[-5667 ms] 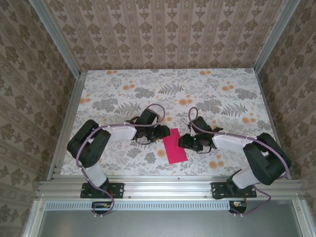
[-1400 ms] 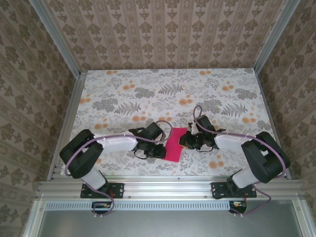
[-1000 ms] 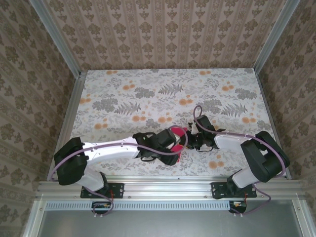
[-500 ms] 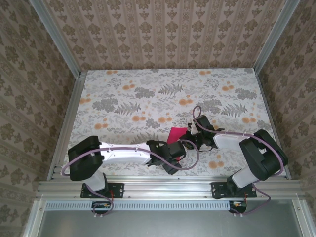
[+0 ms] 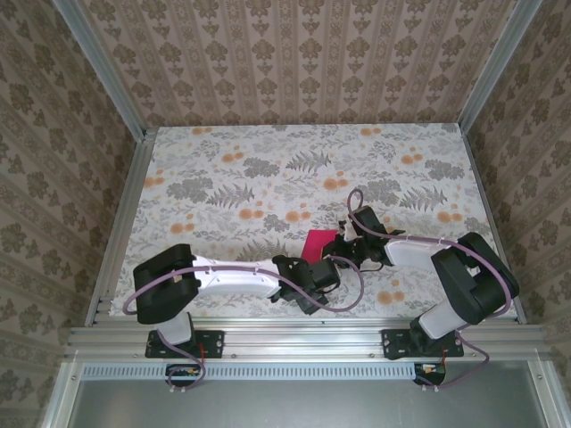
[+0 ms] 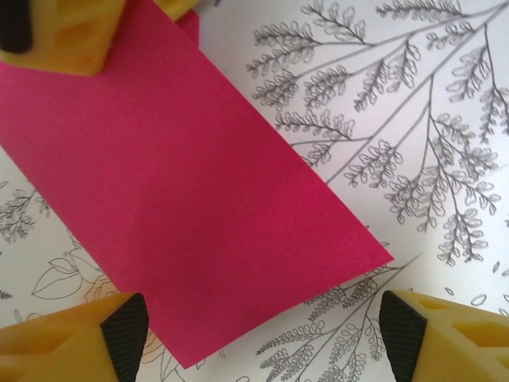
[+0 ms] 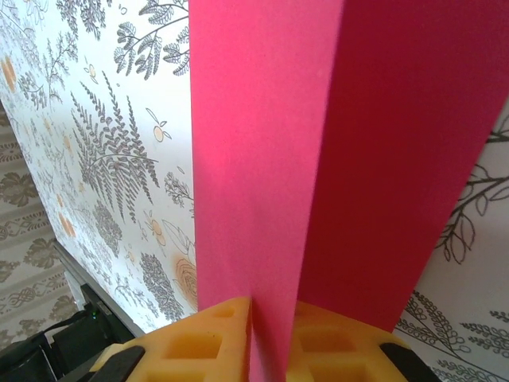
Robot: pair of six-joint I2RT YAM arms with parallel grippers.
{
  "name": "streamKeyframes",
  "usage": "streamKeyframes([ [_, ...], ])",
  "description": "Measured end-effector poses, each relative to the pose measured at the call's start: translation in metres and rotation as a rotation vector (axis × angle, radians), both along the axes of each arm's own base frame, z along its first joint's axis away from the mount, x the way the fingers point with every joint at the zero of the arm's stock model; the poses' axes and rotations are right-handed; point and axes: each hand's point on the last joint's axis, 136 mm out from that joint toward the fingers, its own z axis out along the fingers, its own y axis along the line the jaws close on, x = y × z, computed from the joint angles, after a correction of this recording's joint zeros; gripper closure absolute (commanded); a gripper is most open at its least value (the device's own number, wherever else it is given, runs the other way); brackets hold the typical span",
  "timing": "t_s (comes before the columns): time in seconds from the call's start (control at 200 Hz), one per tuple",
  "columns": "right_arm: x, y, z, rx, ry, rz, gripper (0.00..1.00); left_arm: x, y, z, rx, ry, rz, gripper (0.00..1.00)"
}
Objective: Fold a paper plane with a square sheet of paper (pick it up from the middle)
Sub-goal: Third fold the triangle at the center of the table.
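Clenching the once-folded square sheet of paper (image 6: 183,207), the right gripper (image 7: 253,322) faced an open left gripper (image 6: 258,338); most folds awaited.

The floral-print table (image 5: 223,178) is carrying the folded magenta sheet of paper (image 6: 183,215), lying just below the left gripper (image 6: 262,334), between its spread fingers.

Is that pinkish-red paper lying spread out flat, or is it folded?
Folded. The right wrist view shows the paper doubled into two layers, with its edge pinched in the right gripper.
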Motion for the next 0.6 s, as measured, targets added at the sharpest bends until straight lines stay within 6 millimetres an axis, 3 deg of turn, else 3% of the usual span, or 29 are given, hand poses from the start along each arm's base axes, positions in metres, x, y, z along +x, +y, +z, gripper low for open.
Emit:
streamKeyframes([
  [0.155,-0.001,-0.001,-0.002,-0.007,0.013,0.001,0.85,0.005,-0.003,0.003,-0.016,-0.028,0.011,0.48],
  [0.6,-0.003,-0.004,-0.003,-0.026,0.025,0.011,0.83,0.007,-0.005,0.02,-0.07,-0.05,0.008,0.87],
])
